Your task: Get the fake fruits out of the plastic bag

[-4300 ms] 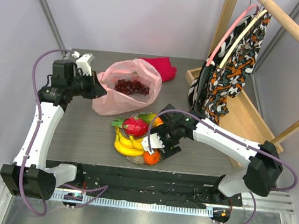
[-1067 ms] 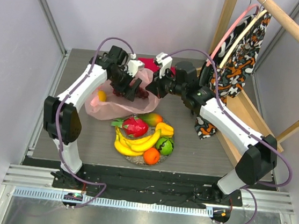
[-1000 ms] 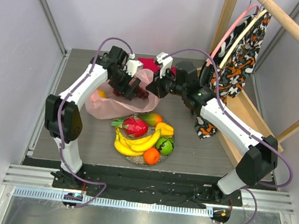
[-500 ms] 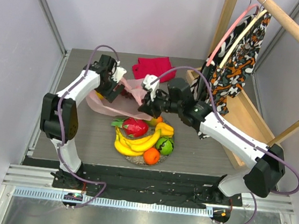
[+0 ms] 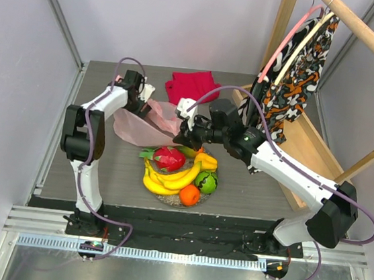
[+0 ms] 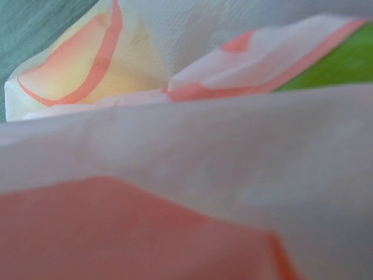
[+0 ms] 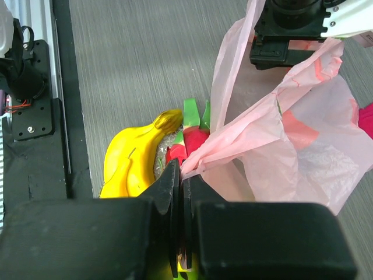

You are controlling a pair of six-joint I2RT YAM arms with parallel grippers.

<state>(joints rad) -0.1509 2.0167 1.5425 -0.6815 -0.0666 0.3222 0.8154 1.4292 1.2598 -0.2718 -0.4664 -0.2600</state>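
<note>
One plastic bag, six kinds of fruit counted outside it, two arms at the bag.

One pale pink plastic bag (image 5: 149, 125) lies slack on the surface (image 5: 103, 164), left of centre. Just in front of it, heaped on one glittery clear plate (image 5: 171, 199), are one dragon fruit (image 5: 169, 157), one bunch of bananas (image 5: 169, 178), one small watermelon (image 5: 206, 181), one orange (image 5: 189, 195), one green and orange mango-like piece and one yellow pepper-like piece (image 5: 207, 160). The right arm stretches across from its base, its wrist high over the far side of the plate. The right pincer (image 7: 182, 174) is closed on a gathered fold of the bag's near edge. The left arm is folded up tall, with the left pincer (image 5: 142, 101) down inside the open bag. Its camera sees only film, so its jaws cannot be told. One red cloth (image 5: 192, 85) lies behind the bag.
</note>
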